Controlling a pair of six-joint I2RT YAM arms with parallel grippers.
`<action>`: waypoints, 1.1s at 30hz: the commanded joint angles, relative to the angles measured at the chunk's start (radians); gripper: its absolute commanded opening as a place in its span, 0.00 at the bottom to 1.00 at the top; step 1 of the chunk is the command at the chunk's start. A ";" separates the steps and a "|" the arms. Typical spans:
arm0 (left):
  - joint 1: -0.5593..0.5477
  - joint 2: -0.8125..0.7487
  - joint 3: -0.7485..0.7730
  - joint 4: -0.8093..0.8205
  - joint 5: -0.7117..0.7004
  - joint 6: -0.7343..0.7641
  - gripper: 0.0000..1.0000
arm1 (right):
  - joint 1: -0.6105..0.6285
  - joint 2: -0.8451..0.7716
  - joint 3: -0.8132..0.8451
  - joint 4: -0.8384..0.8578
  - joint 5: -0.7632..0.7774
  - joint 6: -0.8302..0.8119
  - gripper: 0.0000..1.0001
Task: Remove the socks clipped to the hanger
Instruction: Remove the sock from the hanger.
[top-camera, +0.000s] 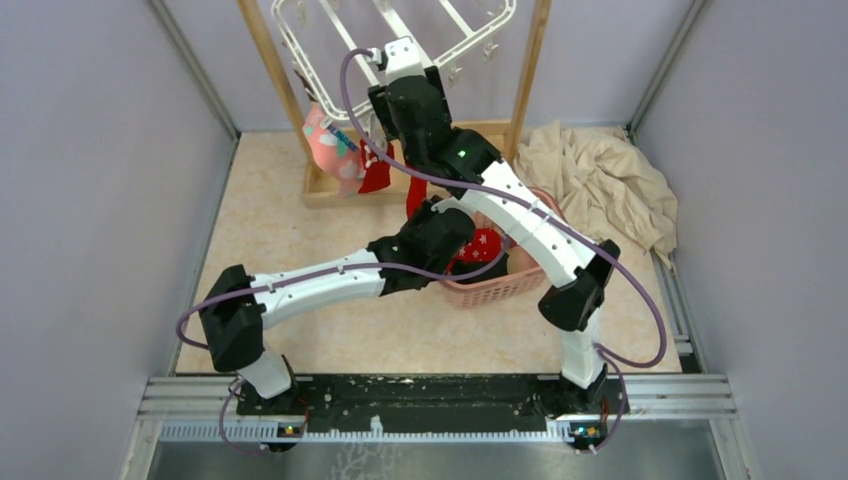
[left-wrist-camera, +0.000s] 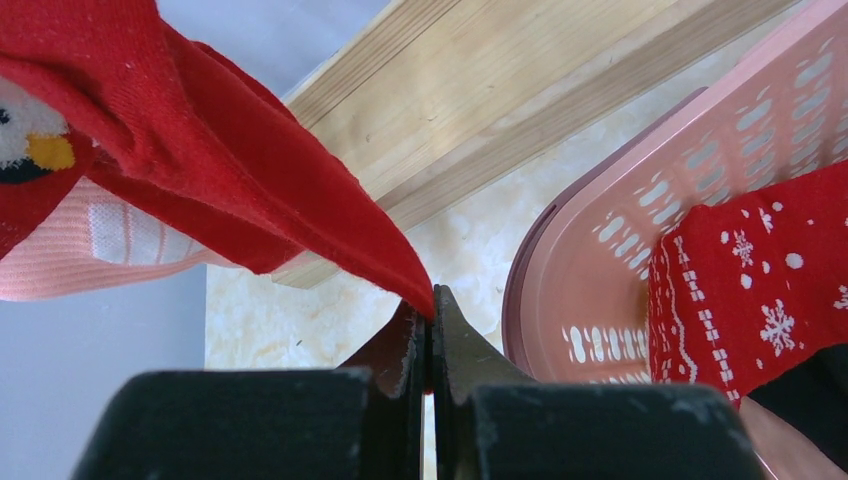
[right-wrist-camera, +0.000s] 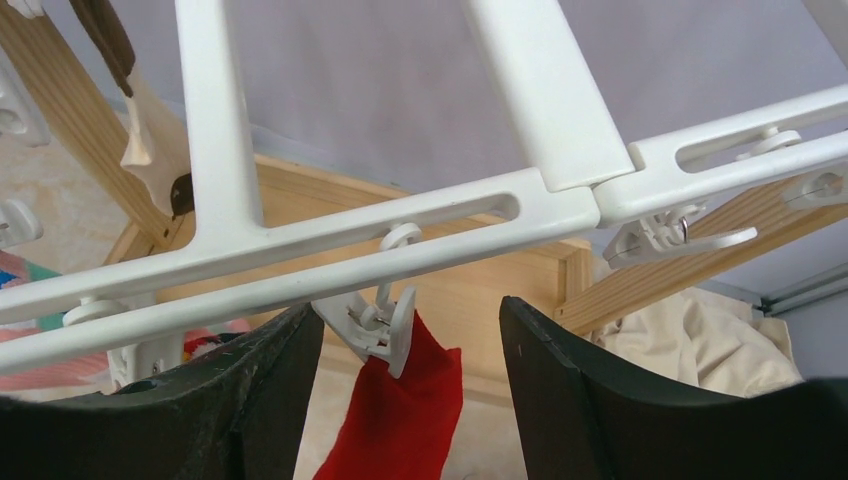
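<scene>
The left pincer (left-wrist-camera: 430, 322) is pressed together on the pointed tip of a red sock (left-wrist-camera: 250, 190), which stretches up and away to its left as soft, fuzzy knit. Further left of it, behind that sock, hangs a ribbed pink sock (left-wrist-camera: 60, 262). Straight ahead of the tips lies a strip of bare marbled floor (left-wrist-camera: 330, 320), bounded beyond by the square-edged, pale-grained beam of the wooden frame (left-wrist-camera: 480, 90). Just to the pincer's right curves the rim of a pink plastic basket (left-wrist-camera: 600, 240) with slotted lattice walls; a red snowflake sock (left-wrist-camera: 760, 290) lies inside

The right pincer (right-wrist-camera: 410, 322) stands spread below the hanger (right-wrist-camera: 350, 250), whose flat, smooth white plastic bars cross close above both black fingers. Between the fingers, close against the left one with open room only on its right, dangles a small white clip (right-wrist-camera: 385, 328) biting the top of the same red sock. Left of this pincer another clip holds a sock edge; to its right the frame's post slants past a crumpled cream cloth (right-wrist-camera: 700, 350)
</scene>
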 joint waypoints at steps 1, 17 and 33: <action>-0.009 0.000 0.030 -0.010 -0.018 0.011 0.03 | 0.007 0.018 0.046 0.085 0.043 -0.020 0.66; -0.014 -0.010 0.027 -0.009 -0.018 0.017 0.03 | -0.003 0.045 0.059 0.129 0.007 -0.013 0.71; -0.020 -0.008 0.030 0.000 -0.015 0.030 0.03 | -0.010 0.073 0.084 0.158 0.038 -0.013 0.71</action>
